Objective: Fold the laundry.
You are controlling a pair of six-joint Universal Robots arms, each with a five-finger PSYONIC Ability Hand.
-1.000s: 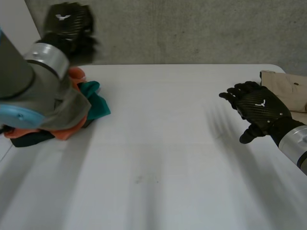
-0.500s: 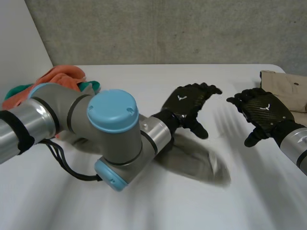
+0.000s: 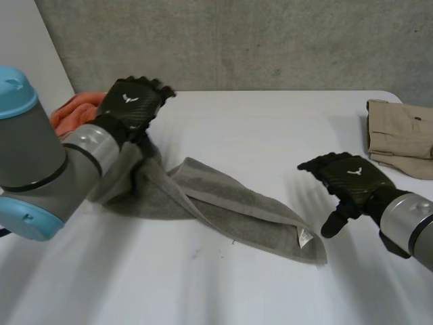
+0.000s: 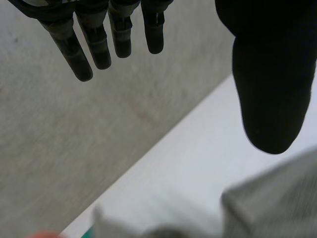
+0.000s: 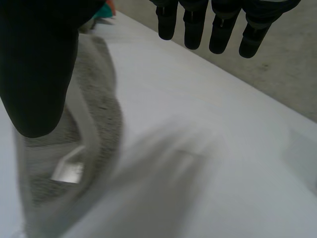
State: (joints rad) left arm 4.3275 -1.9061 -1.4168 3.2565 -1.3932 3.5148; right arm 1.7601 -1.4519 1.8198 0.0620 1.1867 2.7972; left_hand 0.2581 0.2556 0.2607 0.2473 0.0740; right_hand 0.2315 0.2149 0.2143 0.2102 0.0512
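At about ten o'clock on the white table [image 3: 270, 128], behind the left arm, lies a pile of orange and teal cloth [image 3: 71, 114]; it waits for its turn. Just in front of it, the left hand [image 3: 132, 101] hangs above the table, over the nine o'clock end of the grey towel [image 3: 230, 206]. In its wrist view the fingers [image 4: 74, 54] are straight, the thumb stands apart from them, and nothing is between them. This hand holds nothing.

The grey towel lies across the middle of the table, from nine o'clock toward five o'clock. It is rumpled and partly rolled on itself, bunched at the left end. A small white label [image 3: 304, 236] shows at its five o'clock corner.

At three o'clock from this corner, near but apart from it, is the right hand [image 3: 348, 177]. Its fingers [image 5: 193, 29] are relaxed and nearly straight, and they hold nothing.

At two o'clock on the table rests a folded beige garment [image 3: 400, 128].

I judge that the step in hand is to lay out the towel, and no fold is made yet. The next move probably calls for each hand to pinch one end and pull the cloth flat. The rolled edge may hide the true corners, so these must be found first.
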